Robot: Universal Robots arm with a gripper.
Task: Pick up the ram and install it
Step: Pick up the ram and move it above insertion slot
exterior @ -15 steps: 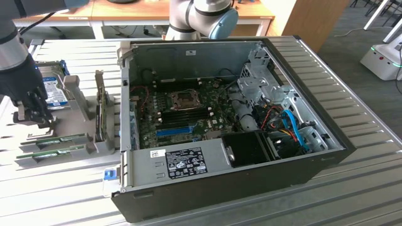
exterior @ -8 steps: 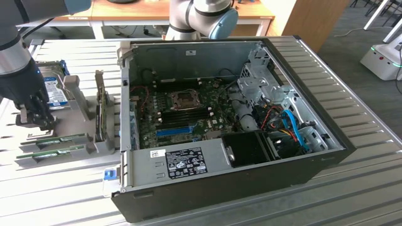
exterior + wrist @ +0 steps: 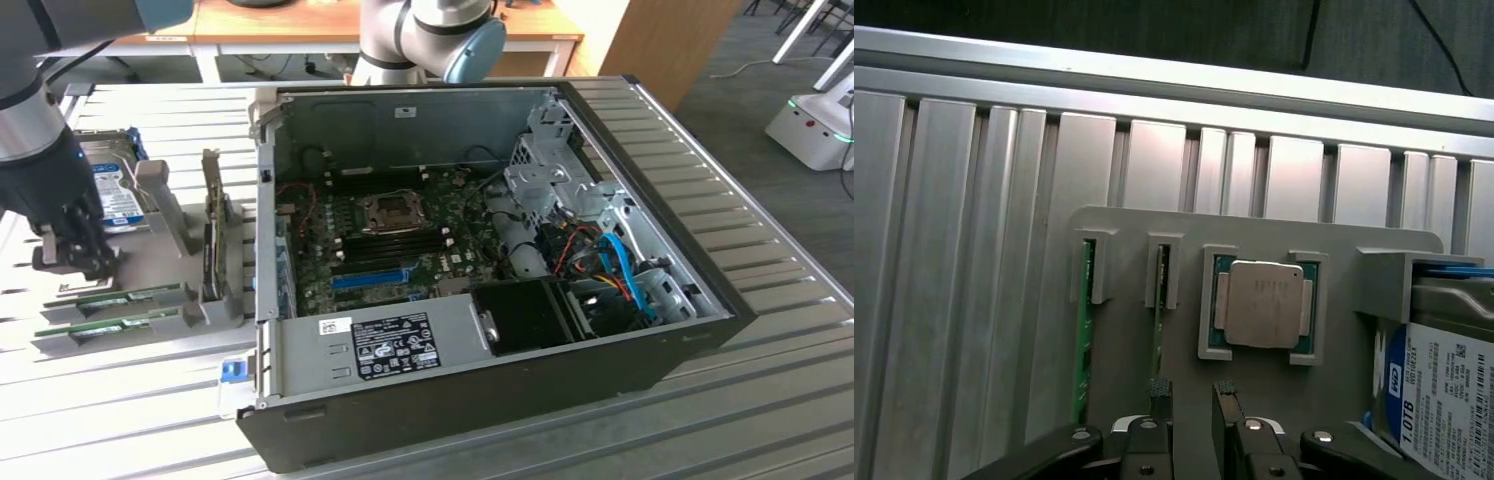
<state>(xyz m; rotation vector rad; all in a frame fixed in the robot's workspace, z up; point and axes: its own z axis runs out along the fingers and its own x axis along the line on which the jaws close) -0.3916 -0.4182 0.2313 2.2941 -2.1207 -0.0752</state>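
Exterior, ram sticks (image 3: 118,297): I counted two, green, long and thin, set on edge in a grey holder (image 3: 180,225) at the exterior view's left of the open computer case (image 3: 694,330).
Exterior, hard drive (image 3: 118,192): one, with a blue-and-white label, sat in the same holder.
Exterior, my pincer (image 3: 78,262): hung over the holder, near the sticks.
Wrist, ram sticks (image 3: 1086,340): two, in separate slots, showed green edges.
Wrist, processor (image 3: 1258,305): one lay beside them.
Wrist, my pincer (image 3: 1192,392): stood a little open and held nothing, one fingertip (image 3: 1159,390) over the stick next to the processor.

The processor (image 3: 1259,305) sits in the holder (image 3: 1134,228) between ram (image 3: 1160,320) and hard drive (image 3: 1444,400).
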